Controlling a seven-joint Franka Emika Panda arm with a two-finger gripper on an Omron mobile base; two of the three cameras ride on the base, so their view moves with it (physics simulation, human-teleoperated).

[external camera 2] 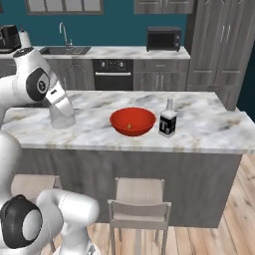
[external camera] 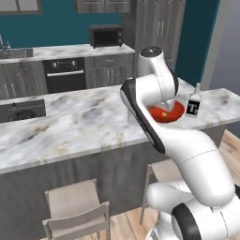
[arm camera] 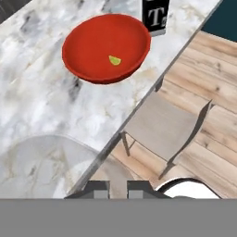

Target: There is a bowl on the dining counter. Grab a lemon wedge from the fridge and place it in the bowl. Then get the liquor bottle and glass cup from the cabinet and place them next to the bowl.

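Lemon wedge (arm camera: pixel 115 60) lying in bowl (arm camera: pixel 106 46), liquor bottle (external camera 2: pixel 168 118) standing beside; gripper (external camera 2: pixel 62 112) fingers pinching glass cup (external camera 2: pixel 63 118) over dining counter (external camera 2: pixel 209 124), remaining to place.

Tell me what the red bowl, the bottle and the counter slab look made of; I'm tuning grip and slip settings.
The bowl looks like glazed ceramic or hard plastic: even red, glossy sheen. The liquor bottle looks like pale glass with a matte black label, though clear plastic can't be excluded. The dining counter looks like polished marble: white-grey with tan veining, smooth surface.
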